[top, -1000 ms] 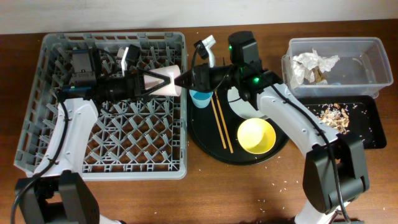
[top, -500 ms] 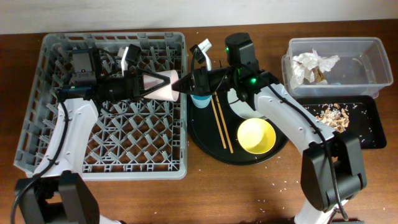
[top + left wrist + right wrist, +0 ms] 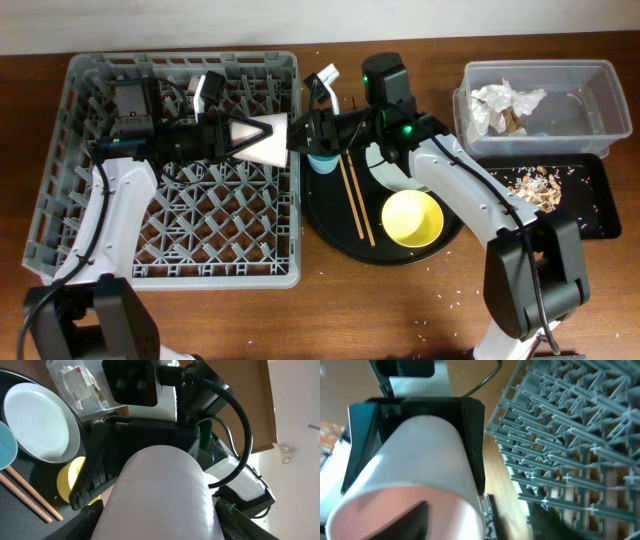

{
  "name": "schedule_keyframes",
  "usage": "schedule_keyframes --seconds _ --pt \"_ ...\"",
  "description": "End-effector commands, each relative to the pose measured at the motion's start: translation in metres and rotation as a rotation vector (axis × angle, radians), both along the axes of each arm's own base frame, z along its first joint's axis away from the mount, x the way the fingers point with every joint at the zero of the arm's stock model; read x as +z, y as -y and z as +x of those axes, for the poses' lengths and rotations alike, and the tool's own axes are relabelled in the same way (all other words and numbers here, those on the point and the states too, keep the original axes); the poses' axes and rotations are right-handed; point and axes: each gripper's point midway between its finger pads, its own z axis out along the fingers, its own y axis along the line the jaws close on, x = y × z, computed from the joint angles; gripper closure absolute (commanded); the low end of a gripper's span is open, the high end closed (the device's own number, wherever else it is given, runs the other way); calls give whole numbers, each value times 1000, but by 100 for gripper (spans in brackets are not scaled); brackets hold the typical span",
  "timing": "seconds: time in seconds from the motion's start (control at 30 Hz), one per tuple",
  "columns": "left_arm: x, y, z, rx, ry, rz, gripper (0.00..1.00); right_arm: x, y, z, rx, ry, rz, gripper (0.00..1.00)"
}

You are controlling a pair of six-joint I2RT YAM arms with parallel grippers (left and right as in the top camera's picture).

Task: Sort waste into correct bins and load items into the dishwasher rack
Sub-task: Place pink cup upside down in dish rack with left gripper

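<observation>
The left gripper (image 3: 264,133) has its two fingers laid along both flanks of the pink cup (image 3: 262,138), a tapered plastic one held on its side with the narrow base toward the left wrist. The left wrist view shows the cup filling the gap between those fingers, so they appear clamped on it. Over the last second the cup has stayed in about the same place between those fingers. It seems the hand-over from right arm to left is nearly complete. The right gripper (image 3: 301,134) sits at the cup's wide mouth. In its own wrist view its jaws stand apart, one finger (image 3: 417,516) at the pink opening and the other clear of the rim, so it is judged released or releasing. The cup hangs above the right edge of the large square grey plastic dishwasher rack (image 3: 200,235), not yet set on the pegs. On the round black tray (image 3: 330,235) beside it remain the light blue cup (image 3: 322,160), two thin wooden chopsticks (image 3: 355,200) and the small yellow bowl (image 3: 412,218), all still to be loaded.
</observation>
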Motion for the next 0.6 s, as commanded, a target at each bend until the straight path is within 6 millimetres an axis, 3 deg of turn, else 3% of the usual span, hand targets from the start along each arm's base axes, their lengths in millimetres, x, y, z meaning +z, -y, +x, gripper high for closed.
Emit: schedule_keyframes --seconds 0.0,0.13,0.27,0.37,0.47,0.57 --pt "-6 -3 14 51 52 64 44 -5 26 27 -90 42 -21 17" --pt "-36 -16 40 214 39 259 44 -27 86 64 -285 36 -141 0" --pt "-67 -33 53 352 -38 489 46 -37 143 71 -392 67 -343 2" --pt "-81 -40 47 381 -44 747 46 -33 197 66 -481 98 -674 1" --pt "-86 -46 32 385 -40 1020 46 -15 243 59 -581 92 -943 1" --pt "-98 -41 9 334 -48 1215 46 -2 257 56 -617 98 -1021 2"
